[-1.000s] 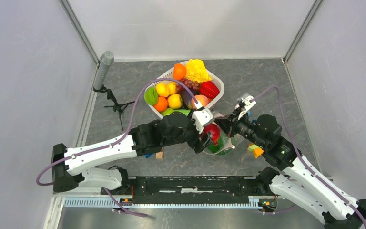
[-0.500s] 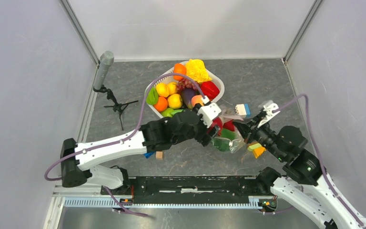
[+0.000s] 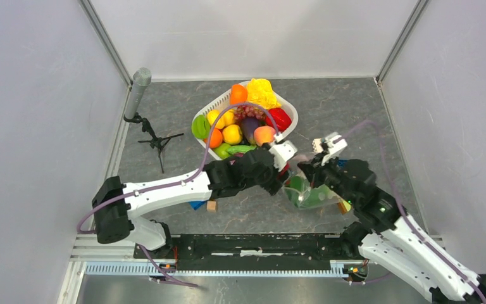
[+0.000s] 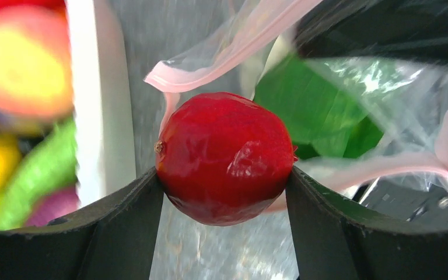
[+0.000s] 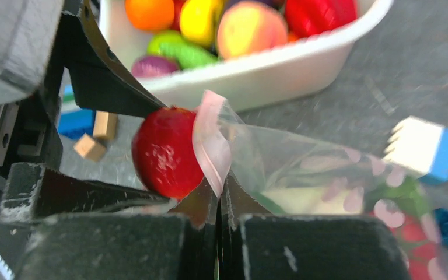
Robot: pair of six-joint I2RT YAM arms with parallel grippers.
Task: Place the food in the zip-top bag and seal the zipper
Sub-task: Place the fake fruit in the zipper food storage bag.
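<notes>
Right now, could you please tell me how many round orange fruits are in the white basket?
2: one orange at the basket's far rim, the other orange near its left rim; more may be hidden.

The fruit (image 4: 224, 154) between the black fingers of the left claw (image 4: 224, 175) is glossy deep red. Just beyond it the zip-top bag (image 4: 396, 111) is clear and crinkled, its zipper (image 4: 233, 52) pale pink, with leaf-green food (image 4: 315, 105) showing through. Left of that claw the basket (image 4: 99, 105) is white, and ahead and to the right of the black right claw (image 5: 219, 192) a white-and-blue block (image 5: 423, 146) lies on the mottled dark grey worktop (image 3: 342, 107).
</notes>
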